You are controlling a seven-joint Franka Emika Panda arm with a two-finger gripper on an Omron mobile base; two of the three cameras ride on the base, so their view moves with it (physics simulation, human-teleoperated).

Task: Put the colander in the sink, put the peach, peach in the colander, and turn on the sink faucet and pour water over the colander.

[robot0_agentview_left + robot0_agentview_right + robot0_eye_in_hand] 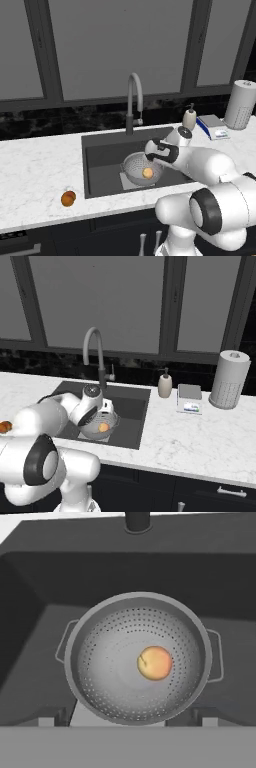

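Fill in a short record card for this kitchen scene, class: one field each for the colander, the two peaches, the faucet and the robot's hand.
colander: sits in the sink, on the paler square of its floor
paler peach: lies inside the colander
orange peach: on the counter, left of the sink
faucet: behind the sink, no water running
hand: above the colander, open, holding nothing
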